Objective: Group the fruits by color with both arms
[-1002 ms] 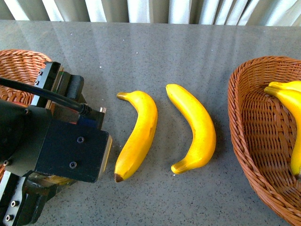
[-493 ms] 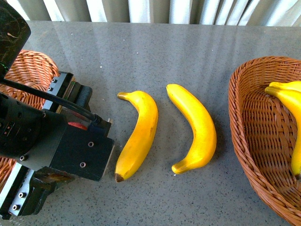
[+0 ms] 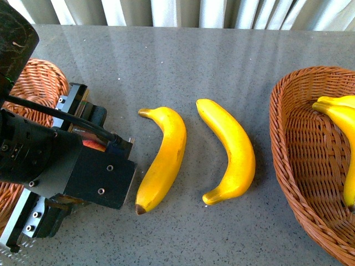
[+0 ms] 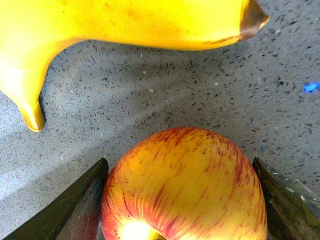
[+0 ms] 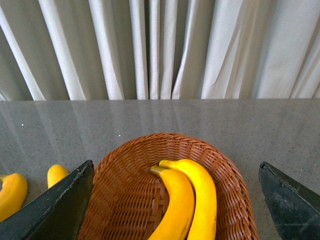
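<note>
My left gripper (image 4: pixel 182 200) is shut on a red apple streaked with yellow (image 4: pixel 185 185), its dark fingers (image 4: pixel 75 210) pressing both sides. In the front view only a red sliver of that apple (image 3: pixel 92 146) shows under the black left arm (image 3: pixel 66 172). Two bananas lie on the grey table, one (image 3: pixel 163 158) just right of the arm, the other (image 3: pixel 230 147) further right. The nearer banana (image 4: pixel 125 22) lies to the right of the apple. My right gripper (image 5: pixel 175 210) hangs open over a wicker basket (image 5: pixel 125 200) holding two bananas (image 5: pixel 187 200).
The right-hand wicker basket (image 3: pixel 302 160) with its bananas (image 3: pixel 341 119) fills the table's right side. A second wicker basket (image 3: pixel 39 83) sits at the far left, partly behind the left arm. White curtains (image 5: pixel 160 50) hang beyond the table's far edge.
The left arm has shifted a little and come down, and a red sliver of the apple now shows beneath it. Both bananas on the table lie where they were.
</note>
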You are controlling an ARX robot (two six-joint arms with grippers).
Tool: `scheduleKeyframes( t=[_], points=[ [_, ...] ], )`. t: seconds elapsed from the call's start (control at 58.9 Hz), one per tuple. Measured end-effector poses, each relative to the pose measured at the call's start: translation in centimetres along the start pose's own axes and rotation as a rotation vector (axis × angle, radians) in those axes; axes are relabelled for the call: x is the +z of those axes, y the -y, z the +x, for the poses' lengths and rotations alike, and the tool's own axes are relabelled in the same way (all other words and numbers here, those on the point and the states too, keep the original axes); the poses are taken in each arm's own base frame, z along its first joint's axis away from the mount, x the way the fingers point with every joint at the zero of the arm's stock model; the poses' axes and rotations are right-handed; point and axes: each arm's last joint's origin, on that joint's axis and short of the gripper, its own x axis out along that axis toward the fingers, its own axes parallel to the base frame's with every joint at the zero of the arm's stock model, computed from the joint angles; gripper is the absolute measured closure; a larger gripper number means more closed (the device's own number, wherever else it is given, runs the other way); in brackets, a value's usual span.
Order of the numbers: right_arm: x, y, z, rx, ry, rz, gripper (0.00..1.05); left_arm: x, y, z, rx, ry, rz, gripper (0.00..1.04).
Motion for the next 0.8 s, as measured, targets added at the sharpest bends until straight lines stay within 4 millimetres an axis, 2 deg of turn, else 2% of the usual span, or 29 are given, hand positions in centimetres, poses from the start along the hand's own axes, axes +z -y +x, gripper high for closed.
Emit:
scheduleKeyframes(
  t=[0.085,0.204,0.357,0.425,0.612,0.747,0.798],
  points=[
    [0.0,0.0,0.0,0.0,0.0,0.0,0.09,1.1,-0.2,-1.2,0.037,0.057,0.008,0.3],
    [0.0,0.0,0.0,0.0,0.0,0.0,0.09,3.0,-1.3,-4.1,0.151,0.149,0.026,0.3],
    [0.0,0.0,0.0,0.0,0.0,0.0,0.09,2.9,-2.5,-6.6,0.267,0.162,0.006,0.31],
    [0.0,0.0,0.0,0.0,0.0,0.0,0.09,1.8,-3.0,-7.0,0.301,0.123,-0.02,0.31],
    [0.0,0.0,0.0,0.0,0.0,0.0,0.09,-3.7,-4.5,-7.6,0.404,-0.032,-0.173,0.31],
    [0.0,0.0,0.0,0.0,0.0,0.0,0.09,-6.9,-5.3,-8.3,0.501,-0.108,-0.297,0.31],
    [0.0,0.0,0.0,0.0,0.0,0.0,0.09,-7.8,-5.2,-8.6,0.518,-0.114,-0.354,0.24]
  ],
)
